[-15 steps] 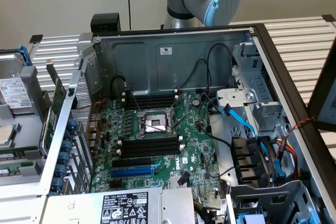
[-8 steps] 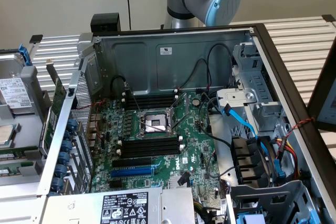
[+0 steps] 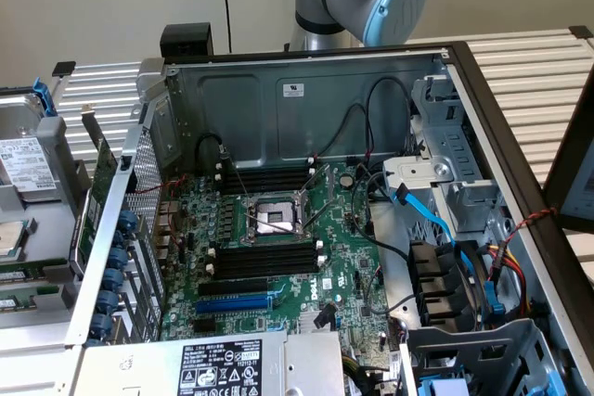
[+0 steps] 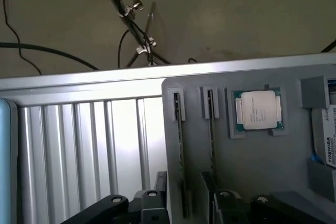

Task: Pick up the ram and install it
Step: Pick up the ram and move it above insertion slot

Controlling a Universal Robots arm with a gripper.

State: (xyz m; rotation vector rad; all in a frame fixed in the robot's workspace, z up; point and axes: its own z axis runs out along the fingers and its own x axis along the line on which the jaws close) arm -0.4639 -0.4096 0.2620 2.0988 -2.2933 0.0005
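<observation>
The ram (image 4: 179, 145) stands on edge in a slot of the grey tray (image 4: 262, 177), with a second stick (image 4: 211, 129) beside it and a processor (image 4: 257, 109) just beyond. The end effector (image 4: 185, 182) hovers at the tray, jaws spread apart with the ram between them. The tray rests on the ribbed counter (image 4: 79, 150).

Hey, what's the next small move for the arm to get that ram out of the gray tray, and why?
Probably ease the claw straight toward the ram. The stick stands on edge in its slot in the gray tray, roughly centred in the open claw's gap, and nothing is gripping it yet.
</observation>
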